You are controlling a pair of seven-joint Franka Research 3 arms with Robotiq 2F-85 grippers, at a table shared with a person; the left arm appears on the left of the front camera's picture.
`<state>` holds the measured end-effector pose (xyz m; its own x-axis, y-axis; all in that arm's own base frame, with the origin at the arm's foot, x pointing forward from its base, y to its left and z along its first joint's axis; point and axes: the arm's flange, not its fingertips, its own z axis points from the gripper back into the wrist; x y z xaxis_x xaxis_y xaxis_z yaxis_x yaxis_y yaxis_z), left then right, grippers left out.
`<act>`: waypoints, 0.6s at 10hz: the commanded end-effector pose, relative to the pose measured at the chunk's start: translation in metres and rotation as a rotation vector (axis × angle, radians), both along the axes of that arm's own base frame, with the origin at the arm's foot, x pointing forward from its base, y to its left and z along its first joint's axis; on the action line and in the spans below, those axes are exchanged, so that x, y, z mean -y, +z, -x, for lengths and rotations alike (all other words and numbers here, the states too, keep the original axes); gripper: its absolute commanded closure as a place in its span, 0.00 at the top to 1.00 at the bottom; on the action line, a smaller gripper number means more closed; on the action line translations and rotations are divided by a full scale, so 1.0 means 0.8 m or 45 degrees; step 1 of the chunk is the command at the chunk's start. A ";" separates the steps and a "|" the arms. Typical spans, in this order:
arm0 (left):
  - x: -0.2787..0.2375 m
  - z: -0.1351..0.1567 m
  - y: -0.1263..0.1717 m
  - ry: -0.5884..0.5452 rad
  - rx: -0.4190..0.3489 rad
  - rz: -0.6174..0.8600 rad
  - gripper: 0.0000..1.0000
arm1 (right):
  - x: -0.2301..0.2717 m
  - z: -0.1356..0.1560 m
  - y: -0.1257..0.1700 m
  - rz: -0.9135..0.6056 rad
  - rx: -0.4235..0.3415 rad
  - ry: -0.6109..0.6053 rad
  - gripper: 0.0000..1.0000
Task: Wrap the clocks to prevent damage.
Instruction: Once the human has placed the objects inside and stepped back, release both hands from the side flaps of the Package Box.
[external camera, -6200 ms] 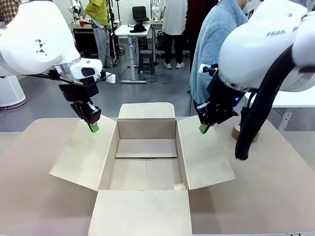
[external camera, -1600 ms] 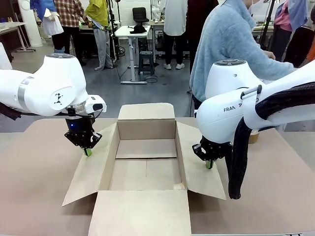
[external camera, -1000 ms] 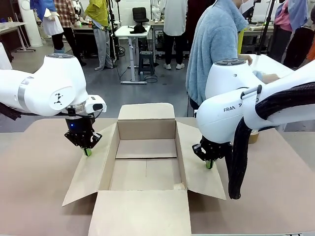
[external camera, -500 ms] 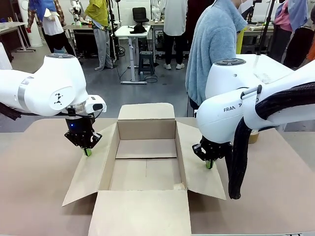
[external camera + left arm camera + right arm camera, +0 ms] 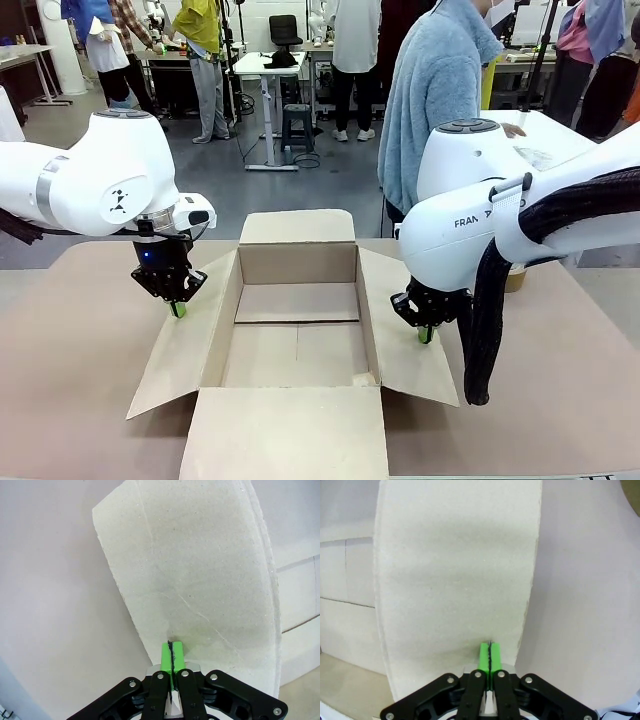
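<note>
Slippage is threatening as the left gripper and right gripper, both pinched together on nothing, are pinning the cardboard box's side flaps near their edges, so a freed flap could be springing up, the clocks not yet being inside.

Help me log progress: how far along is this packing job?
Done: the cardboard box stands open, flaps spread. In hand: the shut left gripper and shut right gripper appear to hold its side flaps down. Left: the box floor is bare cardboard, so wrapping and packing remain.
</note>
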<state>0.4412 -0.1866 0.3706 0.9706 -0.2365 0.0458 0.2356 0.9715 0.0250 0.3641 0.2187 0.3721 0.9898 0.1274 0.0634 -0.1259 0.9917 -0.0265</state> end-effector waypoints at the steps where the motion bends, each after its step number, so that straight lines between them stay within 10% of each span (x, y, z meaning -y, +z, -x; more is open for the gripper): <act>1: -0.001 0.001 -0.002 -0.004 -0.003 -0.017 0.00 | 0.000 0.002 -0.003 0.011 -0.002 -0.003 0.01; 6: -0.001 0.001 -0.002 -0.004 -0.003 -0.017 0.00 | 0.000 0.002 -0.003 0.011 -0.002 -0.003 0.01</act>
<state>0.4412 -0.1866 0.3706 0.9706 -0.2365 0.0458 0.2356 0.9715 0.0251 0.3641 0.2187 0.3721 0.9898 0.1274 0.0634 -0.1259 0.9917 -0.0265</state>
